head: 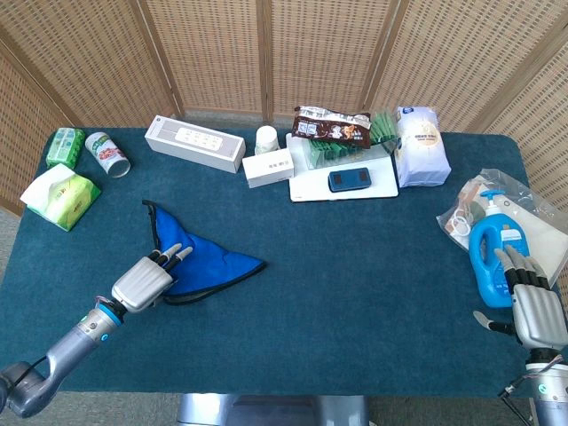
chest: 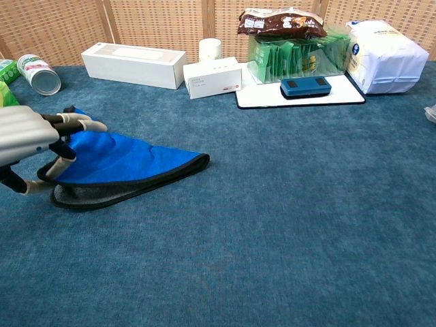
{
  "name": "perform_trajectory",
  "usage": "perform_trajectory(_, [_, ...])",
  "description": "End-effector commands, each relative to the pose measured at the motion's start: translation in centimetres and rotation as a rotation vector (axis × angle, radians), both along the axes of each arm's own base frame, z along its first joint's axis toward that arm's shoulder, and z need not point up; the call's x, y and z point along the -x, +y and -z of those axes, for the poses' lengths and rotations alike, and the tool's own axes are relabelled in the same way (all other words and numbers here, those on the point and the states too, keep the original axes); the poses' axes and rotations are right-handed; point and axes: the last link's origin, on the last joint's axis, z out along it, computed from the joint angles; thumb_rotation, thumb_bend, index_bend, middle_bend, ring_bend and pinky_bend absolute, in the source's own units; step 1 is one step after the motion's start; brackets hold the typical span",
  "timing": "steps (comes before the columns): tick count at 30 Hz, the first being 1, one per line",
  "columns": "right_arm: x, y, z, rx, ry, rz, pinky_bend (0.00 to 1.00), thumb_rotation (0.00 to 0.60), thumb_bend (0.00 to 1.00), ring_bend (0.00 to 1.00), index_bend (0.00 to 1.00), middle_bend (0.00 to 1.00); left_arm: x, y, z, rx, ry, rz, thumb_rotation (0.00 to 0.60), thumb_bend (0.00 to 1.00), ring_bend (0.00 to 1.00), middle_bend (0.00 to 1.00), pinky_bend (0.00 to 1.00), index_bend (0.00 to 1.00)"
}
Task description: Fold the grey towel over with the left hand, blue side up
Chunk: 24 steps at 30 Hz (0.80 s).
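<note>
1. Because the fold needs its free edge carried across, the left robot hand [chest: 27, 139] pinches the towel's [head: 209, 266] near-left border between thumb and fingers, low over the bench [head: 355, 284].
2. The towel lies at the bench's left-centre, blue face up, with only a grey strip [chest: 92, 194] showing beneath; it fans out rightward from the fingers to a point.
3. The fold looks nearly laid down.
4. The right robot hand [head: 535, 306] holds nothing, fingers apart, beside a blue bottle [head: 493, 257], idle since the task is the left's.

Bright, even daylight, both views sharp; soft faint shadows only; mild glare on plastic bag [head: 532, 213] at table's [head: 355, 293] right edge.
</note>
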Motion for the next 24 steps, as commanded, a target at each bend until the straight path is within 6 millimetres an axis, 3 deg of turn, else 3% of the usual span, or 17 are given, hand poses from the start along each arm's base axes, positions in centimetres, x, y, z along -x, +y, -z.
perform_trajectory(1, [0.0,0.0,0.0,0.002,-0.001,0.0,0.0,0.6,0.0,0.0,0.0,0.0,0.1,-0.2,0.1,0.004,0.008,0.005,0.6,0.71,0.0,0.0,0.31,0.76])
perform_trajectory(15, [0.0,0.0,-0.1,0.001,-0.003,-0.002,0.0,0.6,0.0,0.0,0.0,0.0,1.1,-0.3,0.3,-0.023,0.051,0.02,0.6,0.7,0.0,0.0,0.31,0.74])
perform_trajectory(21, [-0.1,0.0,0.0,0.001,-0.002,-0.002,0.0,0.6,0.0,0.0,0.0,0.0,1.1,-0.4,0.4,-0.021,0.059,0.018,0.6,0.7,0.0,0.0,0.29,0.67])
perform_trajectory(24, [-0.1,0.0,0.0,0.001,-0.002,-0.002,0.0,0.6,0.0,0.0,0.0,0.0,1.3,-0.4,0.2,0.004,0.066,-0.008,0.6,0.7,0.0,0.0,0.25,0.54])
